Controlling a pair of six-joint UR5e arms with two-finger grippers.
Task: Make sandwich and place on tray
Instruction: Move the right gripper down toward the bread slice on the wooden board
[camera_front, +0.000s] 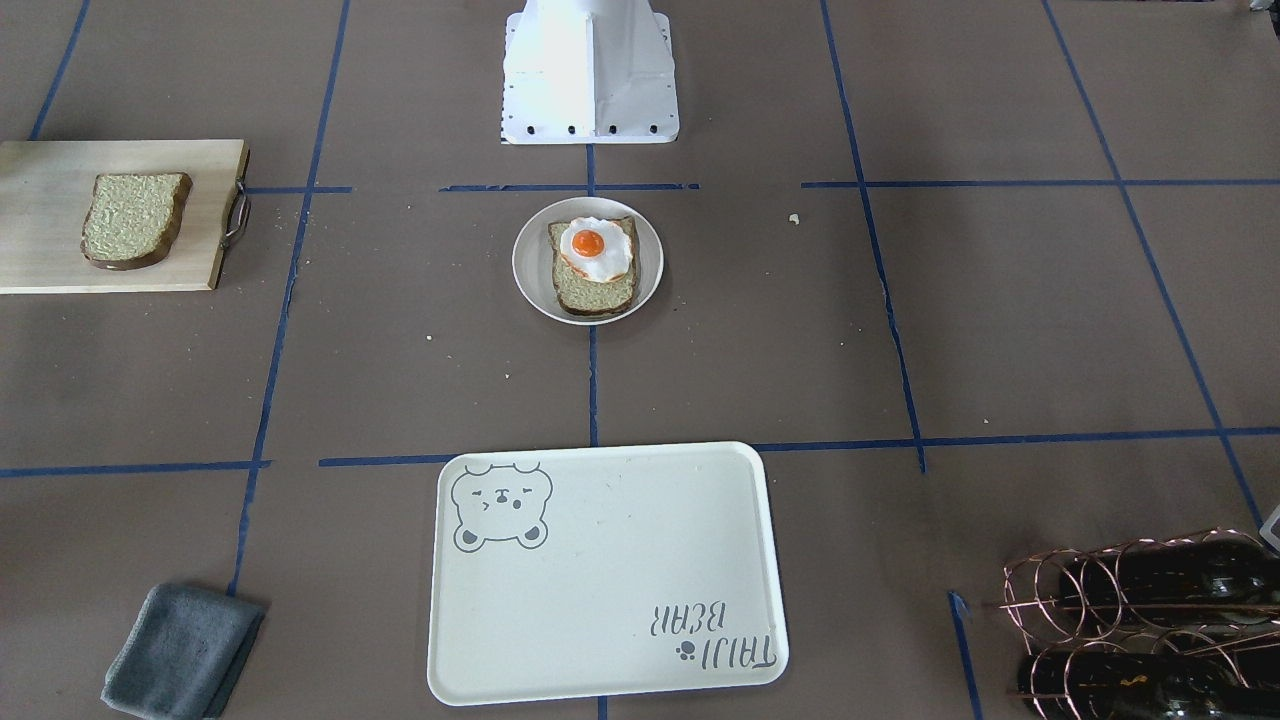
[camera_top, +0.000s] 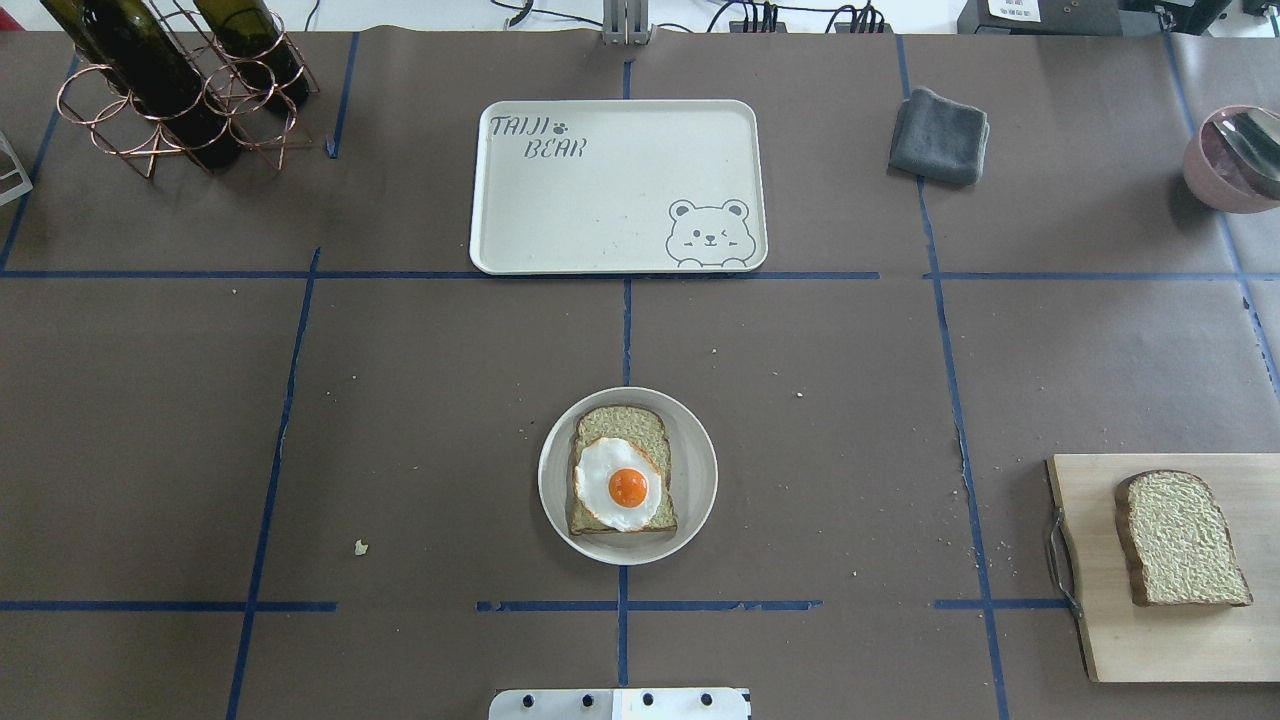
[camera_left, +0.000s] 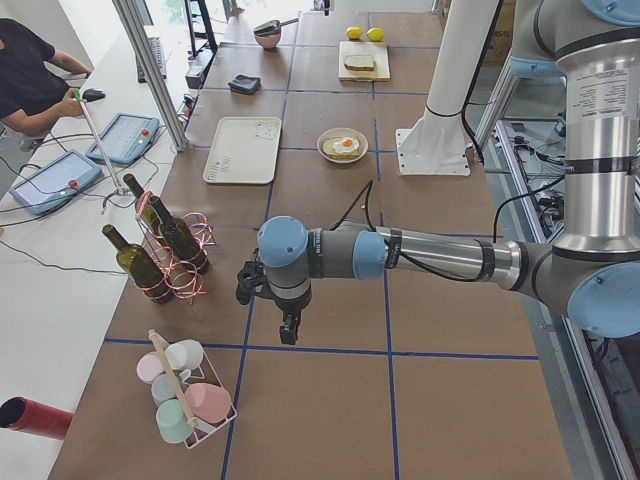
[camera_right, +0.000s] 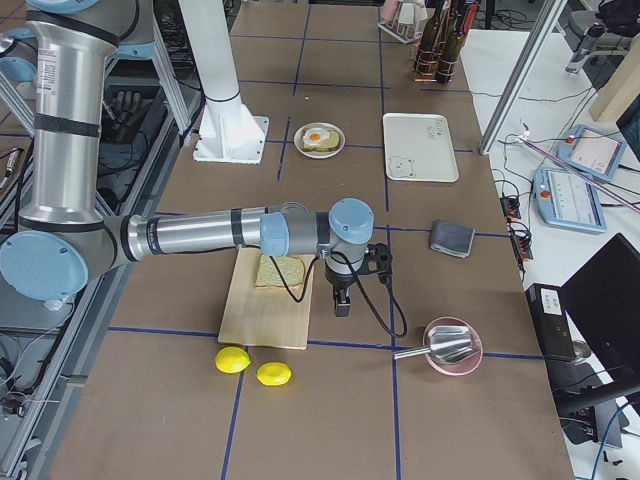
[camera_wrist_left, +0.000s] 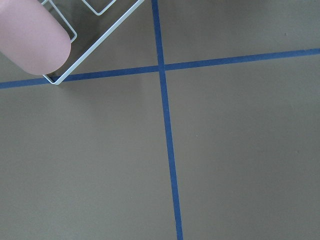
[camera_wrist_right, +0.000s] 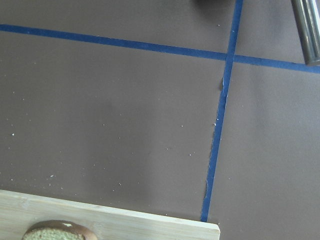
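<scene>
Brown tabletop (camera_top: 400, 420); cutting board (camera_top: 1150, 640) cut off at edge; jaws' state unclear.

Cream tray (camera_top: 600, 200) with grey bear drawing, orange-yolked egg (camera_top: 620, 485)

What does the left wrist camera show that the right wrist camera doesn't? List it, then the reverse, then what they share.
Only the left wrist view: a pink cup in the corner of a white wire rack.
Only the right wrist view: a corner of the wooden cutting board with the crust edge of a bread slice on it, plus a shiny metal handle at the top right.
Both: the brown table cover crossed by blue tape lines.
</scene>
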